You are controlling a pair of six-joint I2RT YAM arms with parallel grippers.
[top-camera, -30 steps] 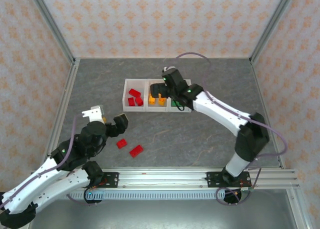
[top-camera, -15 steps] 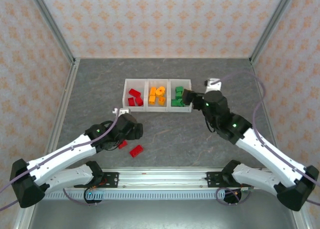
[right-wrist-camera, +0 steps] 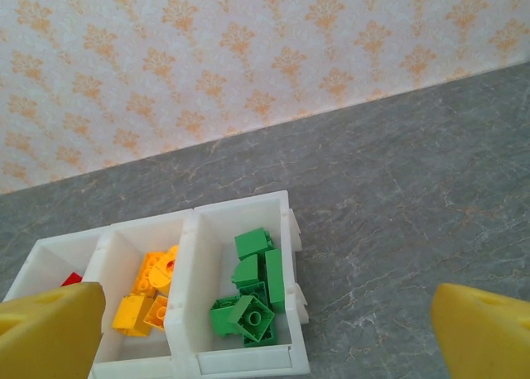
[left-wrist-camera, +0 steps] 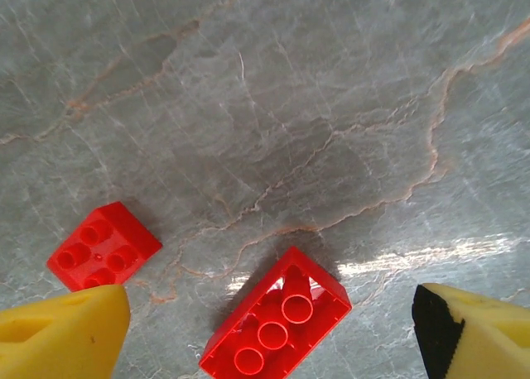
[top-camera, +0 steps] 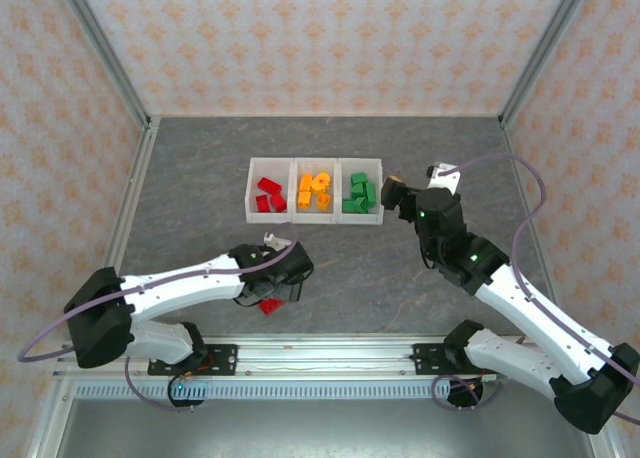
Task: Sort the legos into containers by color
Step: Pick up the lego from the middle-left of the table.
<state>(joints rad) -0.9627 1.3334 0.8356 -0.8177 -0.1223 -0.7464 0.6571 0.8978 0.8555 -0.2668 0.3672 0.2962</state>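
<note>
Two red legos lie loose on the grey table: a small square one [left-wrist-camera: 103, 247] with its studs up, and a longer one [left-wrist-camera: 276, 325] [top-camera: 268, 306] lying upside down. My left gripper [left-wrist-camera: 269, 333] [top-camera: 278, 286] hangs open just above the longer one, a yellow fingertip [left-wrist-camera: 62, 329] on each side and not touching it. The containers [top-camera: 294, 183] [right-wrist-camera: 184, 280] stand in one row, holding red legos [top-camera: 268, 195], orange legos [top-camera: 314, 191] [right-wrist-camera: 149, 292] and green legos [top-camera: 358, 193] [right-wrist-camera: 252, 292]. My right gripper [top-camera: 412, 185] [right-wrist-camera: 265, 338] is open and empty, just right of the green bin.
Metal frame rails [top-camera: 330, 353] run along the near edge of the table. Patterned walls [top-camera: 320, 48] close off the back and both sides. Bare grey tabletop [top-camera: 380, 268] lies between the bins and the rails.
My left gripper has swung right and come down over the two loose red legos. My right gripper has pulled back from above the bins to their right side.
</note>
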